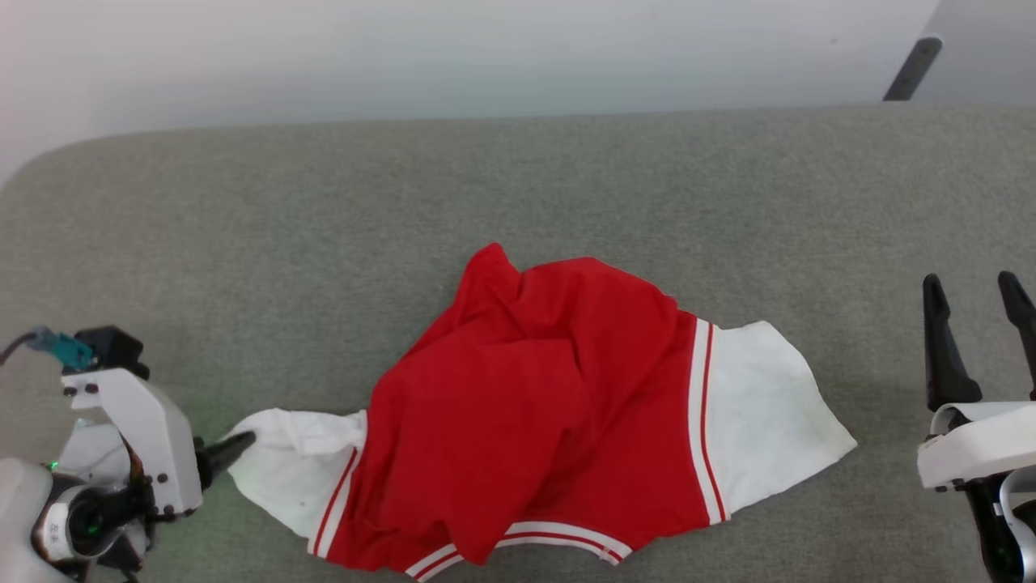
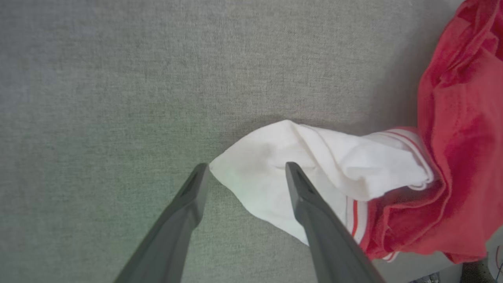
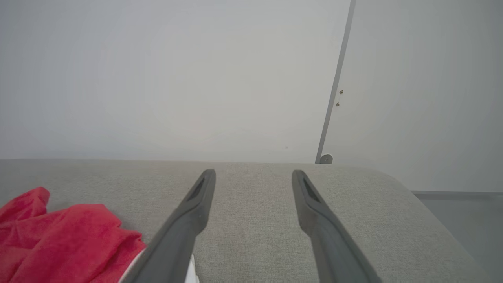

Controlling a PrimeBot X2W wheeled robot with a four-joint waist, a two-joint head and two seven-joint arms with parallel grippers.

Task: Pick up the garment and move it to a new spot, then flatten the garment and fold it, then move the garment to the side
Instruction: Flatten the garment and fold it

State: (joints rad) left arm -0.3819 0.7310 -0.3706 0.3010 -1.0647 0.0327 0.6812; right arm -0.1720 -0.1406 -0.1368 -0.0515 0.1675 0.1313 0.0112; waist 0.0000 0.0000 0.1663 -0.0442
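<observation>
While the crumpled red jersey shirt with white sleeves lies on the grey padded desk, flattening seems in hand: left tool wide astride a sleeve tip, right tool wide, well apart. Next move, probably: spread the bunched red cloth.

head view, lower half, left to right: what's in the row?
left gripper → crumpled white sleeve → red body of the garment → flat white sleeve → right gripper
</observation>
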